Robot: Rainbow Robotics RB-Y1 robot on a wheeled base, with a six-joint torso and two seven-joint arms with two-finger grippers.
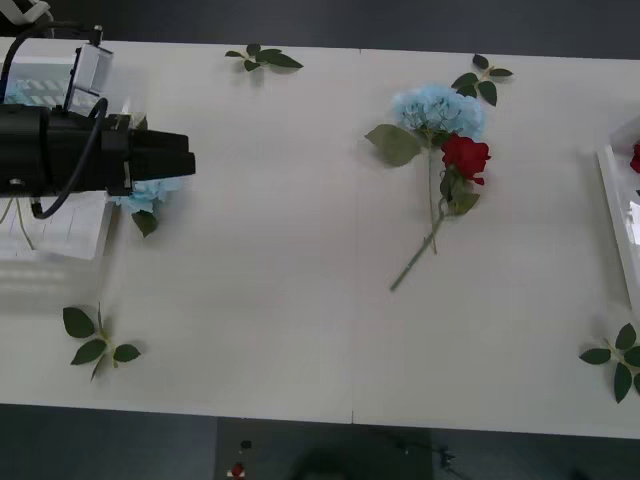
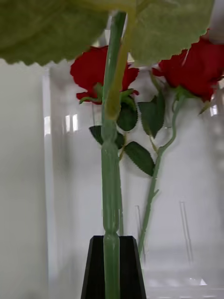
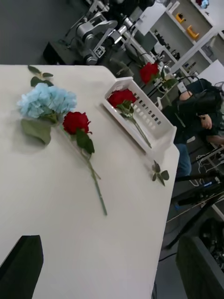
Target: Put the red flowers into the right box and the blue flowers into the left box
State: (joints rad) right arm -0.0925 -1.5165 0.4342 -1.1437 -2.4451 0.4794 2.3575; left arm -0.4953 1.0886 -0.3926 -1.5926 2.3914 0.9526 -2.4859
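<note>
On the table's middle lie a blue flower (image 1: 437, 108) (image 3: 46, 100) and a red flower (image 1: 465, 157) (image 3: 76, 122), their stems crossing. Another blue flower (image 1: 146, 196) lies at the rim of the left box (image 1: 55, 235), just under my open left gripper (image 1: 185, 155) (image 3: 112, 280). My right gripper (image 2: 112, 245) is shut on the green stem of a red flower (image 2: 111, 187) (image 3: 149, 72), held above the right box (image 1: 615, 210) (image 3: 154, 117). Red flowers (image 2: 100, 70) (image 3: 120, 97) lie inside that box.
Loose leaf sprigs lie at the back (image 1: 262, 57) (image 1: 483, 78), front left (image 1: 98, 340) and front right (image 1: 618, 357). The table's front edge (image 1: 350, 415) is near. Another robot (image 3: 100, 30) stands beyond the table.
</note>
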